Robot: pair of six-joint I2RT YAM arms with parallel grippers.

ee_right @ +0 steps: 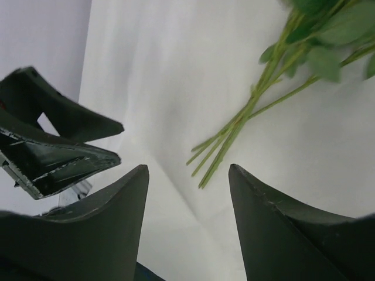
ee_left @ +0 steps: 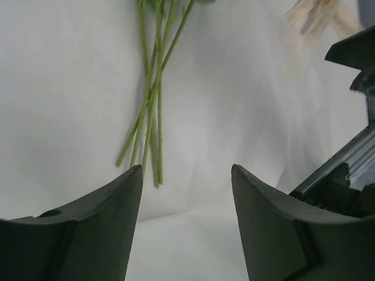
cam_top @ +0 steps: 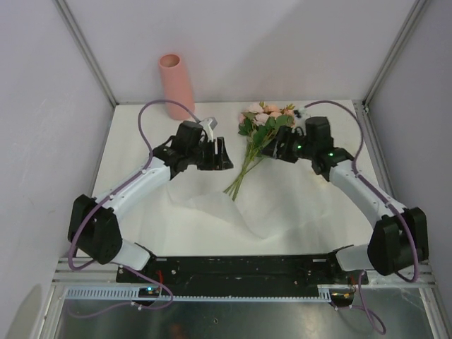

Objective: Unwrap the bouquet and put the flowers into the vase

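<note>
Top external view: the flowers [cam_top: 263,123] lie flat on the tabletop [cam_top: 311,212], heads towards the back wall, bare stems fanning towards the near edge. No cone encloses them. A loose sheet of translucent white paper [cam_top: 212,208] lies spread and creased just nearside of the stem ends. A strip of cream ribbon [ee_left: 319,17] lies apart from the stems in the left wrist view. Unwrapping therefore appears done, or nearly so.

The vase [cam_top: 176,86] stands upright at the back left corner, well apart from the flowers, and no stem stands in it. Placement has not begun.

Left gripper [ee_left: 186,171]: released, jaws apart, nothing between them, poised just beside the stem ends. Right gripper [ee_right: 187,168]: likewise released and empty, on the opposite side of the stems, near the leaves.

Outstanding, in my judgement: gather the stems, lift them, carry them to the vase and lower them in.
</note>
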